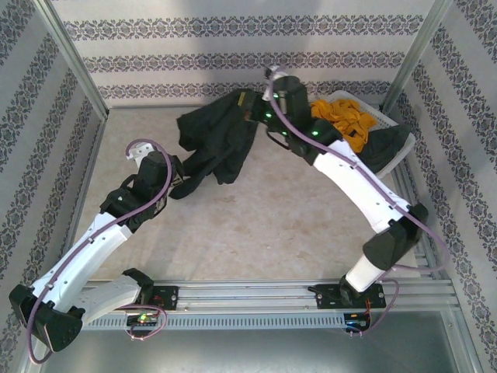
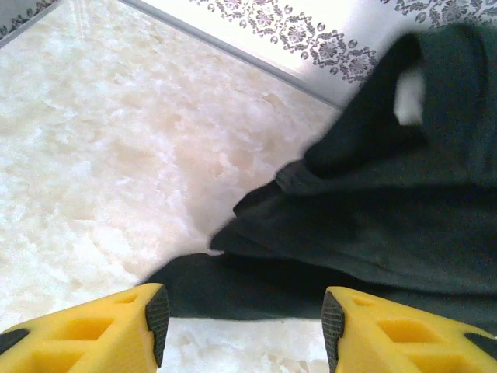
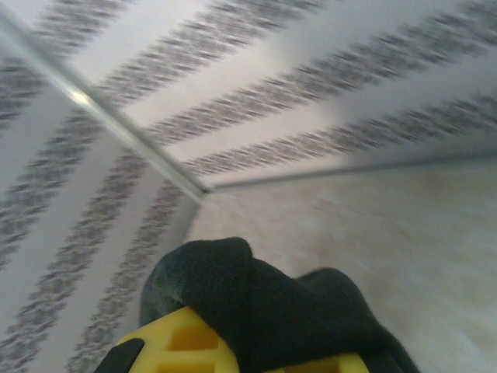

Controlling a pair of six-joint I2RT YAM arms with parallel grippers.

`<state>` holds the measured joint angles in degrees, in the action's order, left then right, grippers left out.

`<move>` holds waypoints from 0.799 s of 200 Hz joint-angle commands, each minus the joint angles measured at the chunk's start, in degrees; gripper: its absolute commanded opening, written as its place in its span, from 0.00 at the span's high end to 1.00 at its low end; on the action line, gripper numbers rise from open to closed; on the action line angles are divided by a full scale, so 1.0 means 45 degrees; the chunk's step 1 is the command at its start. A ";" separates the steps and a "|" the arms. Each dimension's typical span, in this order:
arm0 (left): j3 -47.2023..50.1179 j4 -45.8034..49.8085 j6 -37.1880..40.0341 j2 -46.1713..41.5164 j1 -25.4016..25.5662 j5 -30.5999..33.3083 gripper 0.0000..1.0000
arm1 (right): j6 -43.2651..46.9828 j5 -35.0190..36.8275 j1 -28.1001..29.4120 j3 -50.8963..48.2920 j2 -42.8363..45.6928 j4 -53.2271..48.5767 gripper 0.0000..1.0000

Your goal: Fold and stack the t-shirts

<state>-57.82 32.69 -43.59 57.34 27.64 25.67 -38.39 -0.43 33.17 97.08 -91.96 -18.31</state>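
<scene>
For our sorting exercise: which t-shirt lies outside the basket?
The black t-shirt, hanging from the right gripper; mustard-yellow t-shirt and dark grey t-shirt sit in the basket.

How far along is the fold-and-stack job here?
Nothing is folded or stacked yet. In hand: the right gripper pinches the black t-shirt, held up over the table; the left gripper is open by its edge. Left: the mustard t-shirt and dark grey t-shirt lie in the basket.

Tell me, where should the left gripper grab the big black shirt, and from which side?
Probably the black shirt's loose edge, which hangs loose right ahead of the left gripper's open fingers. Come in from the near left. The rest is bunched up, and the right gripper seems to pinch the far end.
</scene>
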 commanded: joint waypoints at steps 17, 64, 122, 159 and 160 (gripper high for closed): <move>0.0387 0.0559 -0.0638 0.0025 -0.0126 0.0101 0.43 | -0.1394 -0.2056 -0.2201 -0.4890 0.1387 -0.1350 0.84; 0.0466 -0.0392 -0.1028 0.1318 -0.0901 -0.2295 0.35 | -0.0248 0.0079 -0.3077 -0.7961 0.3616 -0.3527 0.48; 0.0133 -0.3787 -0.2073 0.4423 -0.1630 -0.5900 0.37 | -0.1540 -0.1152 -0.2312 -0.8328 0.1834 -0.1397 0.47; -0.1074 -0.5829 -0.3221 0.7376 -0.1234 -0.7990 0.41 | -0.2270 -0.1814 -0.2908 -0.7578 -0.0045 -0.0686 0.46; -0.1095 -0.5873 -0.3271 0.7453 -0.1217 -0.8039 0.41 | -0.2309 -0.1836 -0.2923 -0.7554 -0.0098 -0.0682 0.46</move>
<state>-58.28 16.14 -53.10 84.25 21.06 -1.63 -44.80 -5.69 22.22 60.27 -87.94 -24.80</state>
